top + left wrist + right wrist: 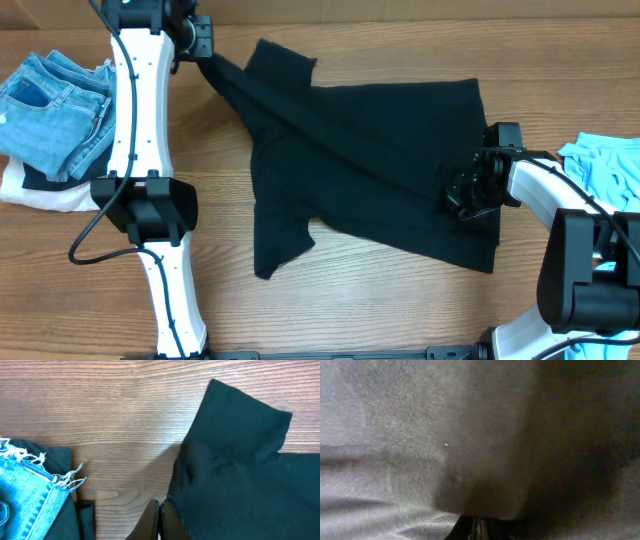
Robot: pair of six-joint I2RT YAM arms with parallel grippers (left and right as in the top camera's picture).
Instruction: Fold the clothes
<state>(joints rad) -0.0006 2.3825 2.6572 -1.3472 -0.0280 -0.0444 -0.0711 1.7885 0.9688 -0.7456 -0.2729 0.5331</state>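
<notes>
The clothes, a black T-shirt (370, 160), lie spread across the middle of the table, one sleeve (280, 60) pointing to the far edge. My left gripper (203, 50) is at the far left, shut on a corner of the shirt, and the fabric runs taut from it. In the left wrist view its fingers (160, 512) are pressed together at the edge of the shirt (240, 470). My right gripper (465, 195) sits low at the shirt's right edge. In the right wrist view it (479, 530) is shut, and dark fabric (420, 435) fills the frame and drapes over it.
A frayed blue denim piece (50, 100) lies at the left edge on a cream-white garment (40, 190); its fringe (30, 485) shows in the left wrist view. A light blue garment (610, 165) lies at the right edge. Both arm bases stand along the near edge.
</notes>
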